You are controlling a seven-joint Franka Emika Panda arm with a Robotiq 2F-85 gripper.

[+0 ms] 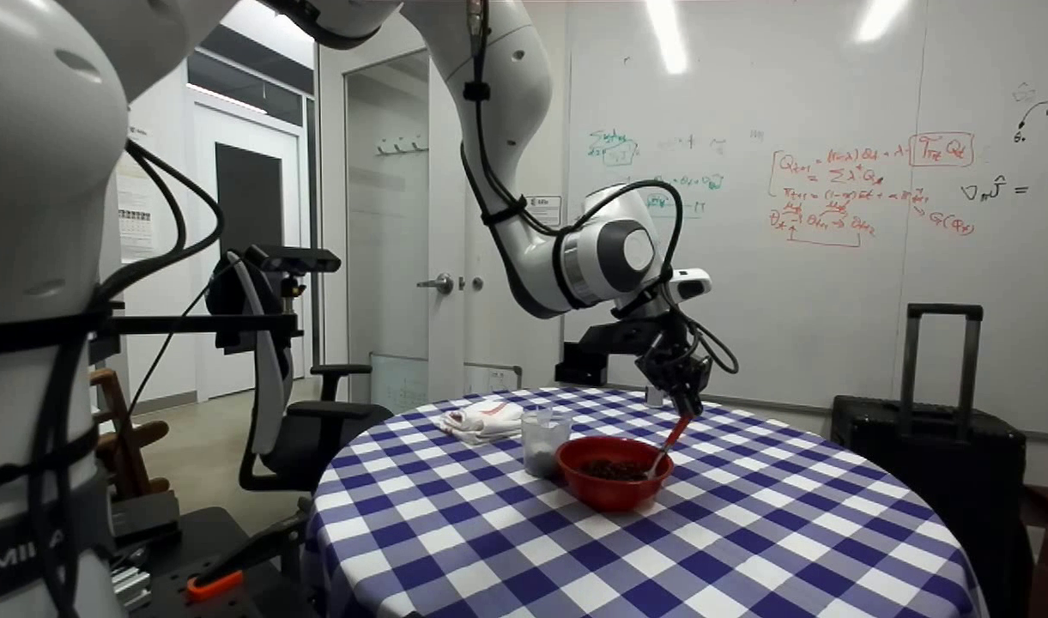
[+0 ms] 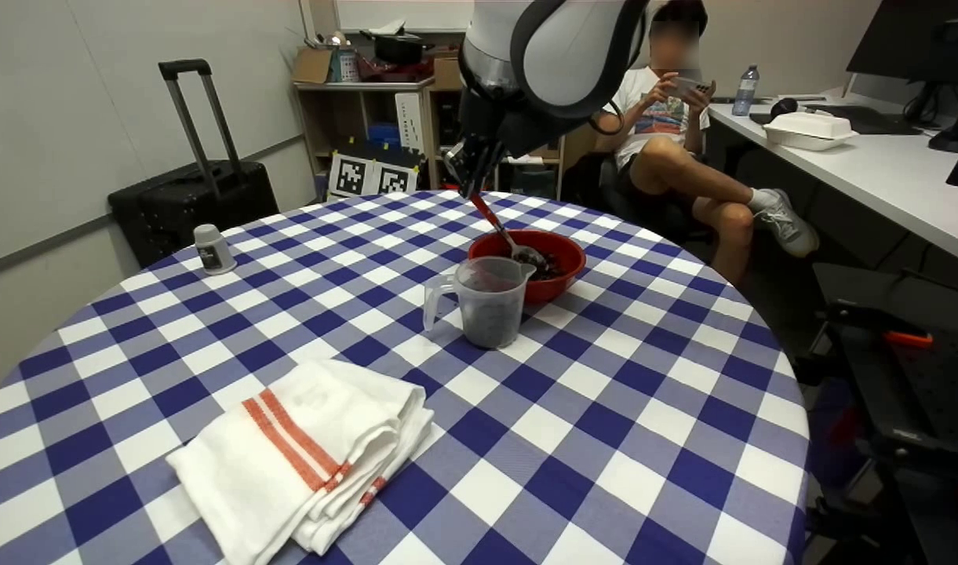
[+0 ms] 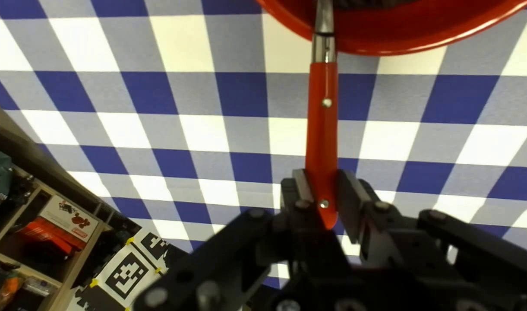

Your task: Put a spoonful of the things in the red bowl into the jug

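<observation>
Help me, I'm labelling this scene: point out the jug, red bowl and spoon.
Jug [image 2: 490, 314], in an exterior view: outer wall of its body.
Red bowl [image 1: 612, 495], in an exterior view: outer wall below the rim.
Spoon [image 3: 323, 116], in the wrist view: its red handle.

The round table [image 1: 524, 558] wore a blue-and-white checked cloth [image 2: 628, 455]. The bowl [image 1: 614, 493] and jug [image 2: 492, 310] stood upright on it, just beside each other; a folded towel [image 2: 306, 459] lay near the jug, and a small bottle [image 2: 214, 249] stood well apart, near the edge.
</observation>
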